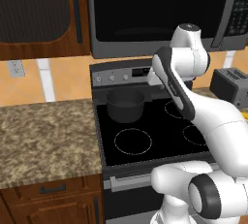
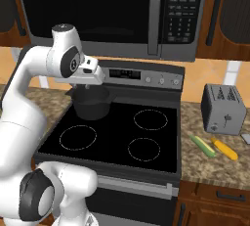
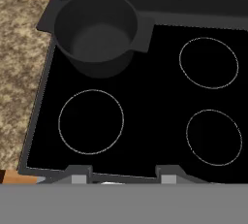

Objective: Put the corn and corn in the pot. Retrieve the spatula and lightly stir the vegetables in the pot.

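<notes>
Nearest us in the hand view are the two grey tips at the bottom edge, too little to show whether the end effector (image 2: 87, 86) is released or clenched; we cannot tell, and nothing shows between them. In the right base view it hangs just above the pot (image 3: 98, 34).

The pot sits below and ahead of the end effector on the far left burner of the stove (image 3: 145, 116): round, matte dark metal, stub side handles, nothing inside. The two corn cobs (image 2: 213, 146) lie well off to the end effector's right on the speckled stone table (image 2: 210, 164), slim and tapered, one mostly green, one yellow, side by side but apart, in front of the boxy grey toaster (image 2: 223, 108).

We judge the step in hand to be fetching the first cob. We should swing right, set the jaws across a cob's narrow width at mid-length, and grip gently, since a round cob may roll. The glass cooktop looks smooth and glossy, ringed by thin white burner circles.
</notes>
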